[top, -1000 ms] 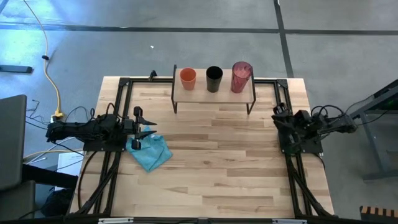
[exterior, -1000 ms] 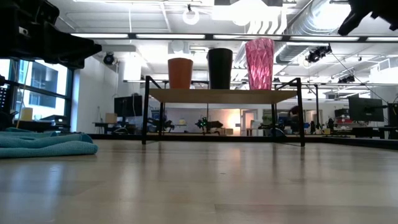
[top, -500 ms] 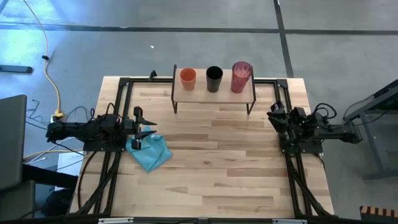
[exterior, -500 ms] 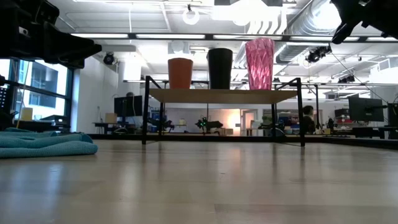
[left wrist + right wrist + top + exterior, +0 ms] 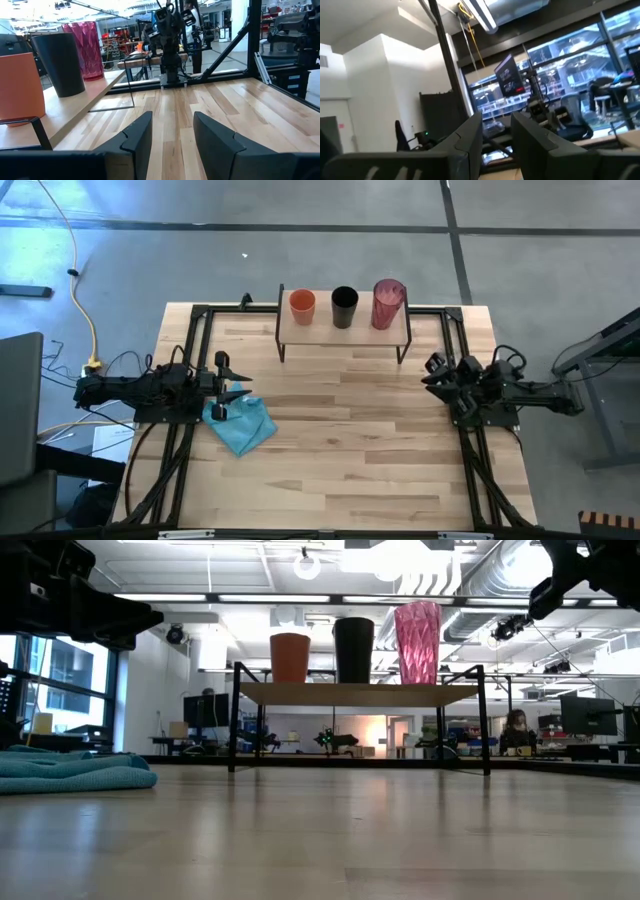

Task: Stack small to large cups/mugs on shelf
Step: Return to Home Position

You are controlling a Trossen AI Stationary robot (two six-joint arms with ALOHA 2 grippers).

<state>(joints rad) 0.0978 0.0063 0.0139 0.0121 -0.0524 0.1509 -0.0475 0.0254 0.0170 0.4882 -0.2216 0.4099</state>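
Observation:
Three cups stand in a row on the shelf [image 5: 343, 330], each upright on its base: the short orange cup [image 5: 302, 304] [image 5: 290, 656], the black cup [image 5: 344, 306] [image 5: 353, 649] and the tall pink ribbed tumbler [image 5: 388, 302] [image 5: 417, 640]. My left gripper [image 5: 232, 378] [image 5: 172, 135] is open at the table's left side, level, facing the right arm. My right gripper [image 5: 432, 370] [image 5: 496, 135] is open at the table's right side, below the shelf's right leg, with its wrist view aimed up into the room.
A light blue cloth [image 5: 243, 425] [image 5: 70, 770] lies crumpled on the table just near-side of my left gripper. Bare wood [image 5: 350, 430] stretches between the two arms and in front of the shelf. Black frame rails [image 5: 190, 350] run along both table sides.
My right arm has reached out from the table's right edge toward the table's middle, its gripper now a little farther left than a second ago. The cups, the shelf, the cloth and my left arm have kept still.

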